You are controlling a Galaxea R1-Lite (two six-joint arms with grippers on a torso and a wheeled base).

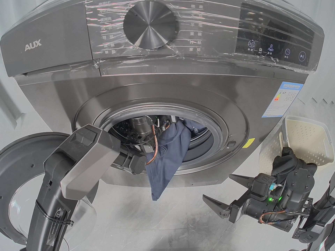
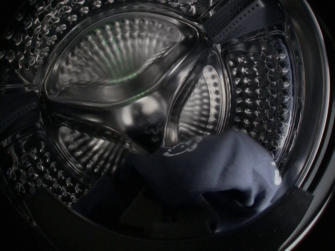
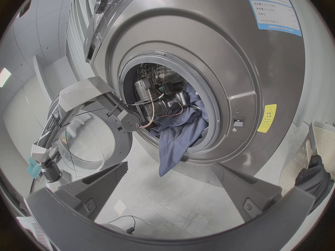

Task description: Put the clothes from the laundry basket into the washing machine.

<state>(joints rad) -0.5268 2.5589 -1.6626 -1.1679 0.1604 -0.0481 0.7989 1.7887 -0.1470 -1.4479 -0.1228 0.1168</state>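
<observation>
My left claw (image 3: 180,100) is deep in the mouth of the washing machine (image 1: 209,94), nearly closed, and I cannot tell whether it has a grip on the cloth. Right against it is the navy garment (image 1: 167,154). One end lies bunched on the floor of the drum (image 2: 115,63), and the rest drapes over the door rim with its tail hanging outside above the floor. I judge it is only half delivered. It sits that way because the arm entered from the left, so the trailing cloth fell across the near lip. The door (image 1: 21,164) is swung wide to the left, clear of the arm.

Further right and nearer me, my right claw (image 1: 220,189) hangs wide open with nothing in it. It is parked beside the laundry basket (image 1: 309,126), ready for the dark clothes (image 1: 284,161) heaped over the basket's near edge.
</observation>
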